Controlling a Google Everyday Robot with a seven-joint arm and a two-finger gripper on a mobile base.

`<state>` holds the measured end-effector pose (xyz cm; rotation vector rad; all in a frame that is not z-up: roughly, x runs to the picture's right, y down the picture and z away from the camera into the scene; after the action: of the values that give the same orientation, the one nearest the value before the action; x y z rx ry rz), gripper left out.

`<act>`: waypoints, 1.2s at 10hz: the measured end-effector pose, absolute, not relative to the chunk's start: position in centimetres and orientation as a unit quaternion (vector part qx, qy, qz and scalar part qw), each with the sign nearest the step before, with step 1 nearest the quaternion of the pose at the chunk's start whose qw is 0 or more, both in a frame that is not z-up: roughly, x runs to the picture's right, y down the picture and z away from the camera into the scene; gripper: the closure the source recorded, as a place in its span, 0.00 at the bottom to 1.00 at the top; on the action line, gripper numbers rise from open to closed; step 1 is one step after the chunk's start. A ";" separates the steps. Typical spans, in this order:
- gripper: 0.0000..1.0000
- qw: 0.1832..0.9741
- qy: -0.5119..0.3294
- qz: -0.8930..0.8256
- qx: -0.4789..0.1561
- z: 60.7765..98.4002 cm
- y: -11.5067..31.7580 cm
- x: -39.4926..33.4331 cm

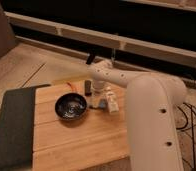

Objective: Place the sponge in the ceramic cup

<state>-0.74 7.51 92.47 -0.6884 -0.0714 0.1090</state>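
A small white sponge (99,104) lies flat on the wooden board (76,137), right of the dark bowl. My gripper (110,103) hangs down from the white arm (141,95) and sits right beside the sponge, at its left side. Whether it touches the sponge does not show. The ceramic cup is hidden behind the arm's wrist.
A wide dark glossy bowl (71,106) sits mid-board. A small black block (86,86) stands behind it. A dark grey mat (11,125) covers the board's left side. The bulky arm fills the right side. Railings run along the back.
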 end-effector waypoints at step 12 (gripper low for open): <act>1.00 0.929 -0.027 0.122 -0.347 92.6 6.9 0.0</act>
<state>-0.02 6.92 92.61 -0.7118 -0.0548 0.2489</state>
